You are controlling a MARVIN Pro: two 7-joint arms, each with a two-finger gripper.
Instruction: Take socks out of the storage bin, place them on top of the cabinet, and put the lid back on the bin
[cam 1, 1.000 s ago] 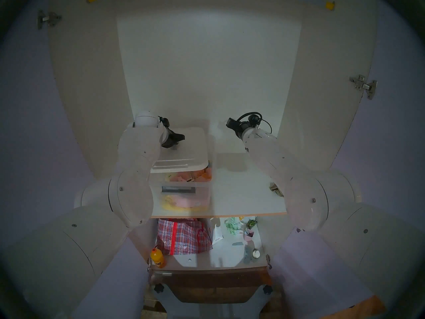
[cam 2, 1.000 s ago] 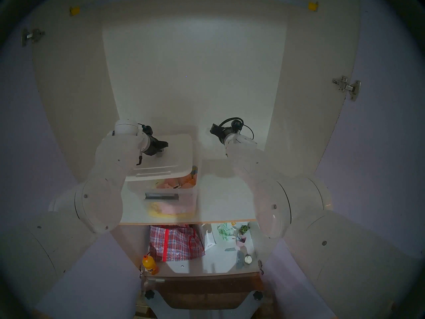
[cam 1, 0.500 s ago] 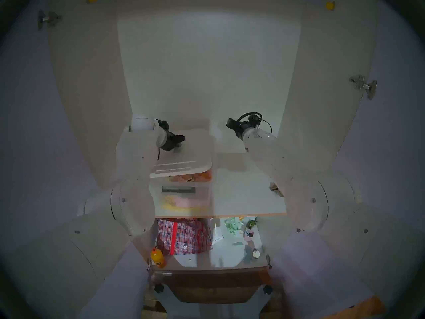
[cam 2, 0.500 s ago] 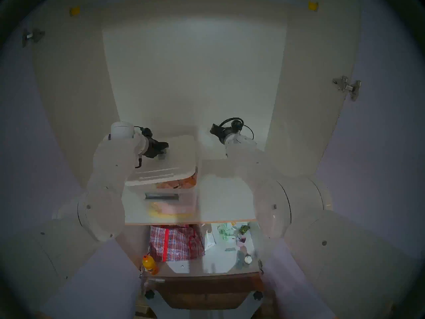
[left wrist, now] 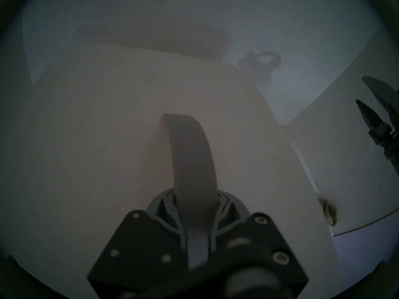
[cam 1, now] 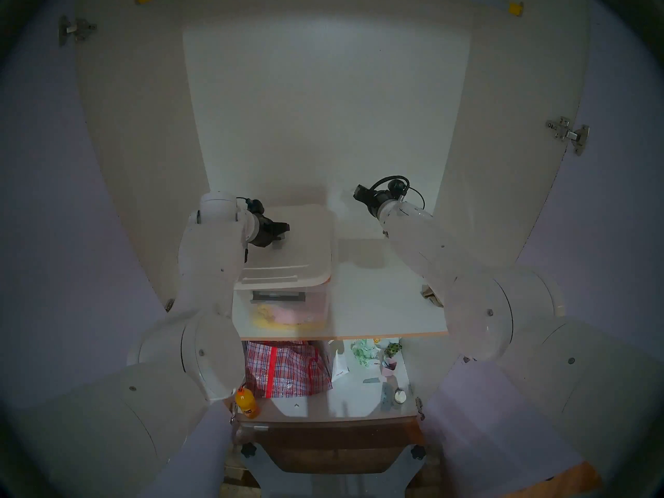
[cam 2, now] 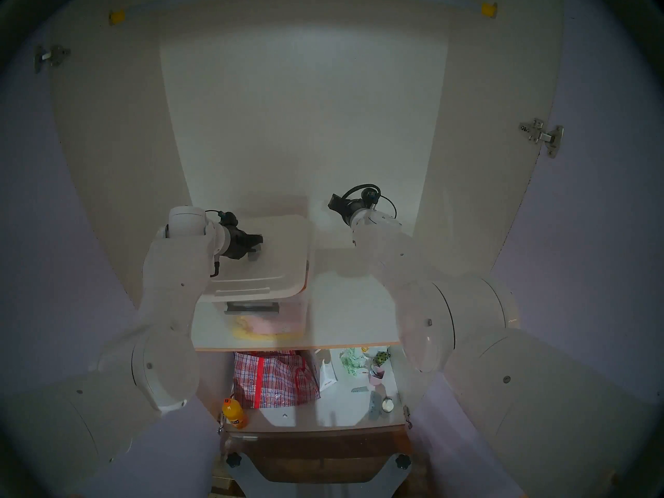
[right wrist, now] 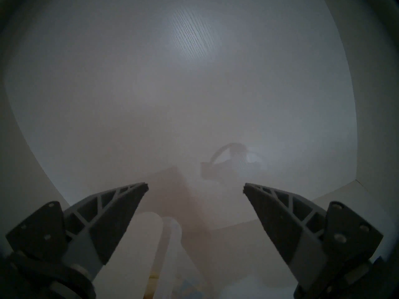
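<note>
The olive socks [cam 1: 431, 295] lie by the shelf's [cam 1: 377, 307] right edge. The left claw [cam 1: 280, 233], angled downward, pinches the grey strip handle [left wrist: 190, 154] of the white lid [cam 1: 298, 249] over the clear storage bin [cam 1: 287, 307]. Farther back, the right claw [right wrist: 195, 187] points level, spread wide.

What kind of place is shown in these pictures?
Probably a home closet or wardrobe: a cabinet with open hinged doors, a clear storage bin of clothes on its shelf, and a red-checked bag below.
</note>
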